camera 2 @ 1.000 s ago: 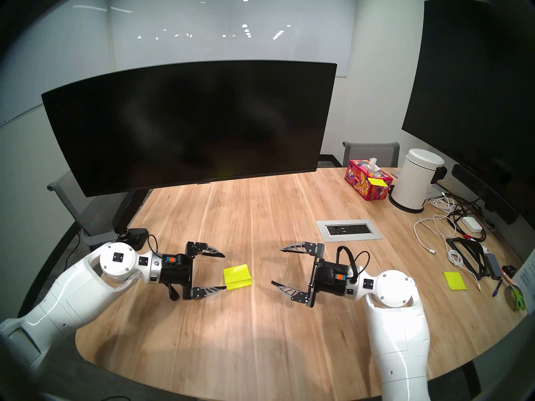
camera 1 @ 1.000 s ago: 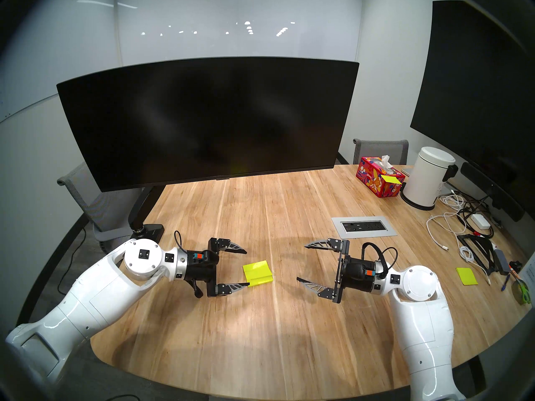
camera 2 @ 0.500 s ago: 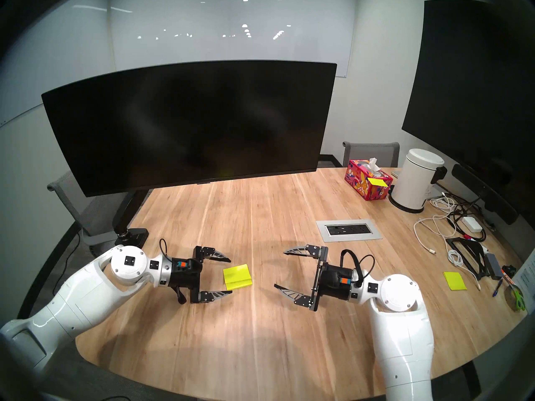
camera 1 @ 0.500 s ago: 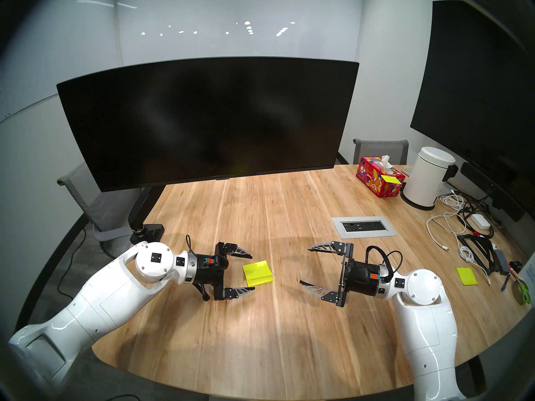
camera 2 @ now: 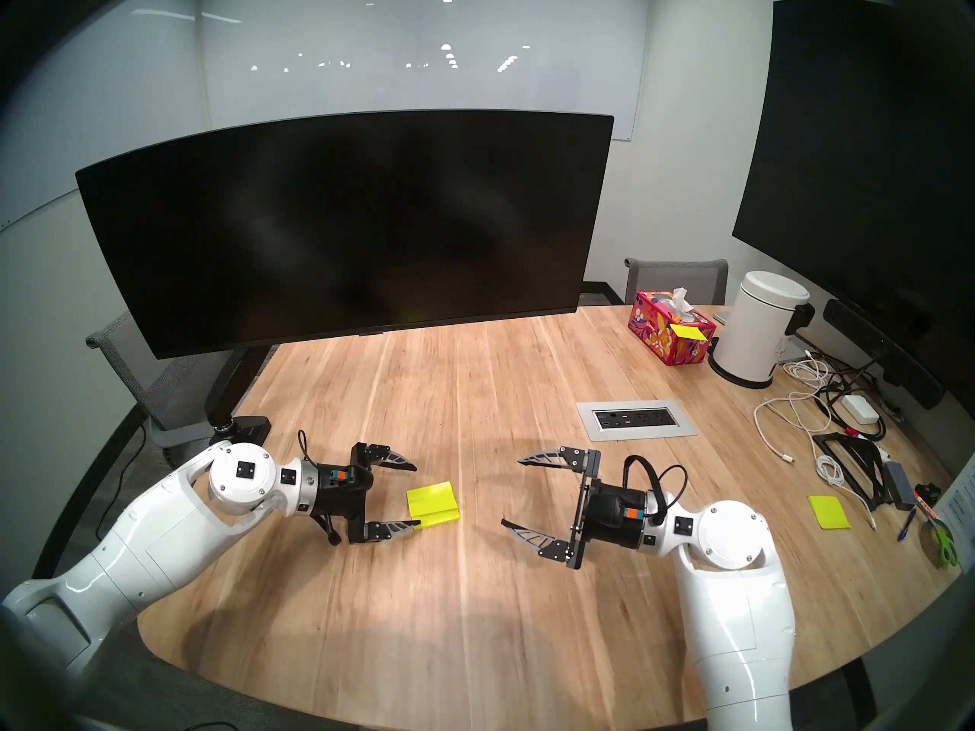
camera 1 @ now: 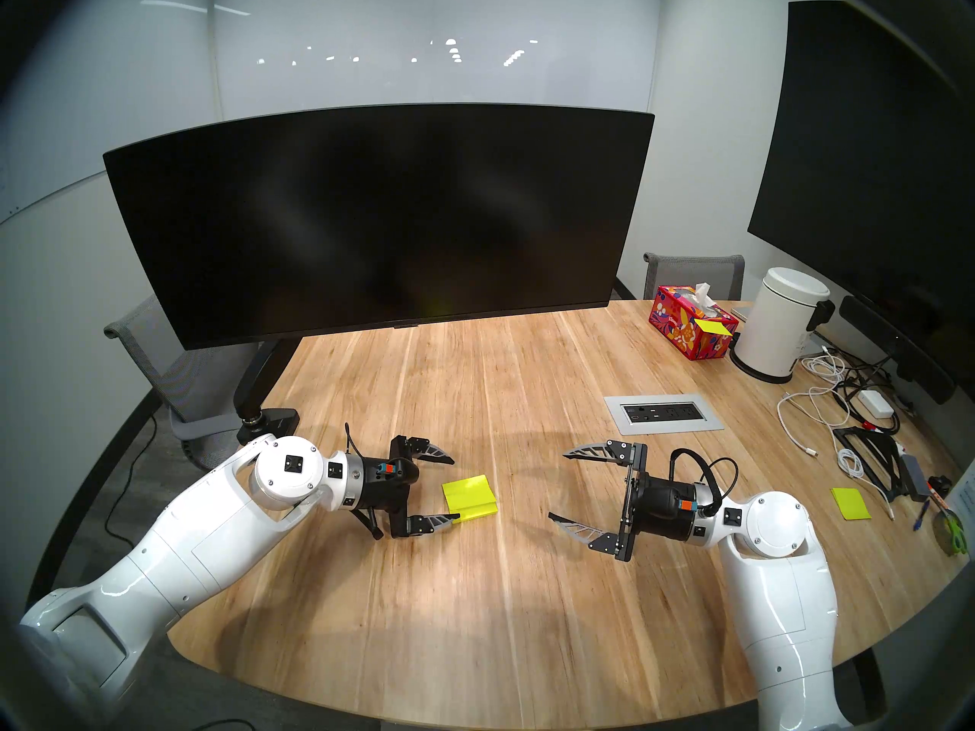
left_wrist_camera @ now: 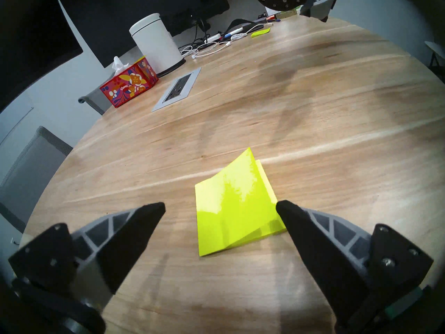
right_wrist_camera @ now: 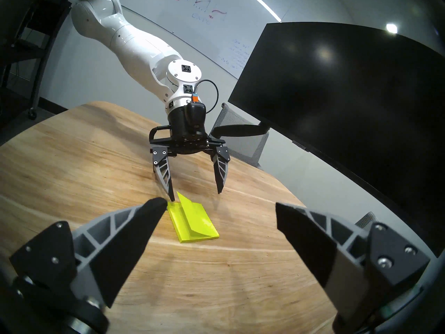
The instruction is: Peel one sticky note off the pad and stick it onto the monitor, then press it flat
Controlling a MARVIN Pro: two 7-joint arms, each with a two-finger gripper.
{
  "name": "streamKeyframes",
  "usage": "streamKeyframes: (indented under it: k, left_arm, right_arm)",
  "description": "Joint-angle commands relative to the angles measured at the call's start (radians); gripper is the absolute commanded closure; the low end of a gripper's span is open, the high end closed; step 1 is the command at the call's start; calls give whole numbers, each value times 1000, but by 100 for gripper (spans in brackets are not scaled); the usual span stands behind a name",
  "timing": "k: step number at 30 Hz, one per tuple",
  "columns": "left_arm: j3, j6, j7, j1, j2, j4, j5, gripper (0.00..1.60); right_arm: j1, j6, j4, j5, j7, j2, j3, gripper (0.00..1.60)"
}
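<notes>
The neon yellow-green pad [camera 1: 477, 506] lies on the wooden table in front of the monitor [camera 1: 380, 218]. Its top sticky note [right_wrist_camera: 187, 205] is curled up along one edge and still joined to the stack. My left gripper [camera 1: 455, 488] is open just left of the pad and tilted down. Its near fingertip sits at the pad's near left corner, and the far finger is off the pad. The left wrist view shows the pad [left_wrist_camera: 231, 213] between the open fingers. My right gripper [camera 1: 556, 484] is open and empty, a hand's width right of the pad.
A loose yellow-green sheet [camera 1: 850, 503] lies far right beside cables [camera 1: 823, 413] and pens. A tissue box [camera 1: 686, 334], a white bin [camera 1: 781, 324] and a power panel [camera 1: 663, 412] are at the back right. A big flat display [camera 1: 870, 160] hangs on the right.
My left arm has moved right towards the pad and its gripper has tipped downward, the near fingertip staying at the pad's corner. My right gripper has drifted slightly right.
</notes>
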Motion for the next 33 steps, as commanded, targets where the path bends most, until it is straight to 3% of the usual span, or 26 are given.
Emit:
streamKeyframes:
  k: [1, 14, 16, 17, 21, 22, 23, 24, 26, 31, 33]
  left_arm:
    - [0, -5, -5, -26, -17, -2, -1, 0]
    - [1, -17, -4, -33, -31, 3, 5, 3]
    - [3, -16, -7, -35, -33, 8, 4, 18]
    - [3, -17, -7, -36, -34, 9, 4, 43]
    - [8, -14, -14, -42, -38, 17, 7, 46]
    - [10, -15, -16, -43, -39, 20, 8, 51]
    - [10, -16, -16, -43, -40, 22, 9, 75]
    - [12, -16, -19, -45, -41, 25, 8, 75]
    - [14, -18, -25, -48, -45, 30, 5, 45]
    - [18, -19, -32, -49, -49, 35, 8, 55]
    - [18, -20, -33, -48, -51, 36, 7, 68]
  right_arm:
    - [5, 1, -17, 23, 9, -1, -2, 0]
    - [12, 3, -10, 30, 9, 3, -6, 0]
    - [13, 4, -9, 31, 9, 4, -7, 0]
    - [14, 5, -9, 32, 9, 4, -7, 0]
    - [16, 6, -6, 33, 9, 5, -9, 0]
    - [17, 7, -5, 34, 8, 6, -10, 0]
    - [17, 7, -5, 34, 8, 6, -10, 0]
    - [17, 8, -4, 35, 8, 6, -10, 0]
    - [19, 8, -3, 36, 7, 6, -10, 0]
    - [22, 11, 0, 35, 8, 6, -11, 0]
    - [25, 15, 4, 33, 12, 8, -15, 0]
